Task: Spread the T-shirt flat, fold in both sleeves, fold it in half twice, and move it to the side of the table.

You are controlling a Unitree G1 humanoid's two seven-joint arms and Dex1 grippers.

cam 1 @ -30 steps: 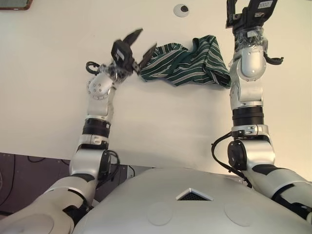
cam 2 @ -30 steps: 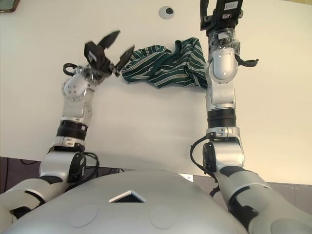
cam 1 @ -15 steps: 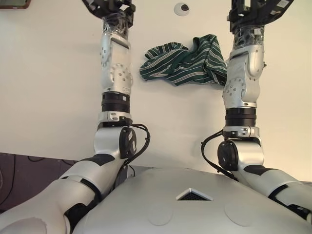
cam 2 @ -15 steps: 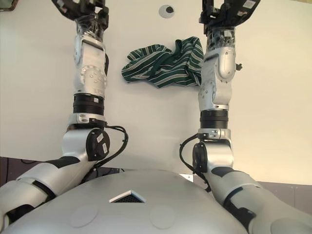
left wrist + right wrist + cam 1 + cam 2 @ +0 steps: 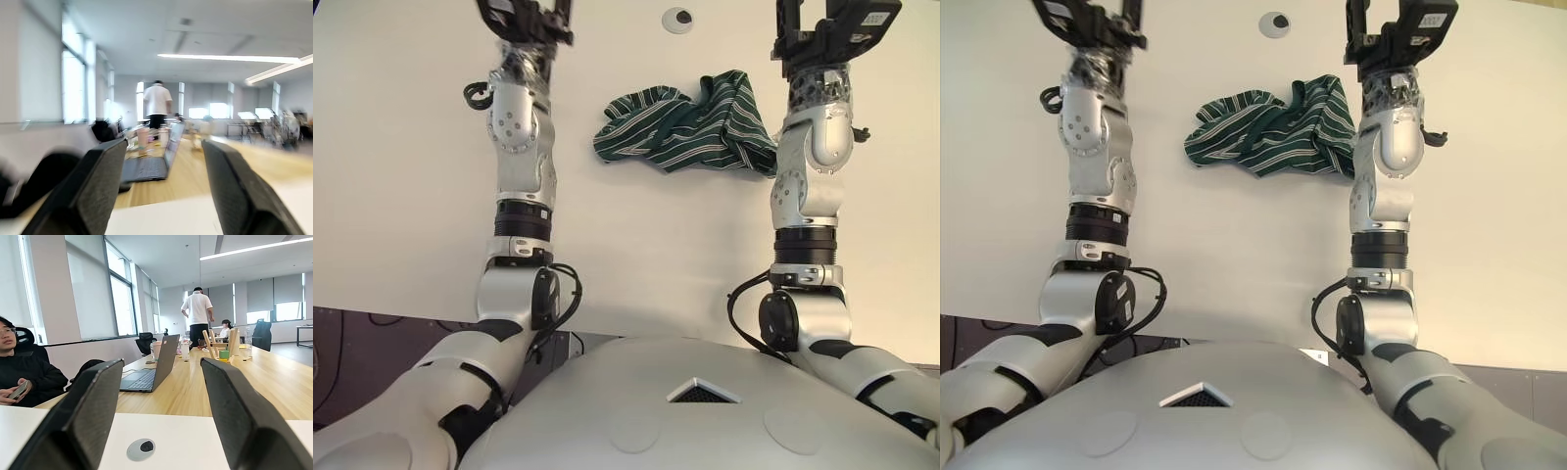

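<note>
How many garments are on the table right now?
1. The green striped T-shirt lies crumpled on the far middle of the table; anything beneath it is hidden.

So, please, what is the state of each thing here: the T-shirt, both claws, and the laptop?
T-shirt: crumpled in a heap on the table, not held.
Left claw: open, empty.
Right claw: open, empty.
Laptop: lid open.
</note>
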